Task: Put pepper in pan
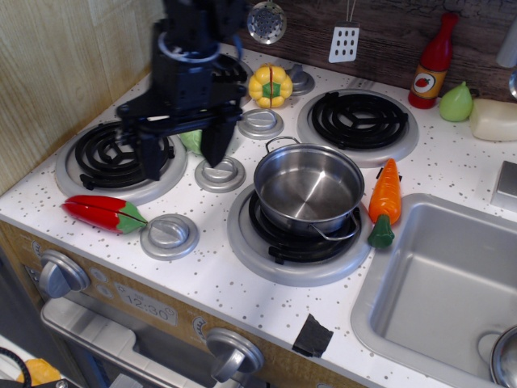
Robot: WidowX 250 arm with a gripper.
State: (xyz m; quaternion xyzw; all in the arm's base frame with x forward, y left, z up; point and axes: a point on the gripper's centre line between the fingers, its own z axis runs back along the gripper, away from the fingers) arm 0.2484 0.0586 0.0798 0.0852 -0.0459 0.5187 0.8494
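Observation:
The pepper (103, 213), long, glossy red with a green stem end, lies on the counter at the front left, near a burner knob cap. The pan (308, 189), a shiny steel pot with wire loop handles, stands empty on the front right burner. My gripper (181, 155) hangs open and empty above the counter between the left burner and the middle knob cap, up and to the right of the pepper and left of the pan. Its black fingers (150, 159) point down.
A green cabbage (191, 140) is mostly hidden behind the gripper. A yellow bell pepper (271, 85) sits at the back. An orange carrot (384, 200) lies right of the pan. The sink (440, 283) is at the right. A red bottle (432, 63) and a pear (456, 103) stand at the back right.

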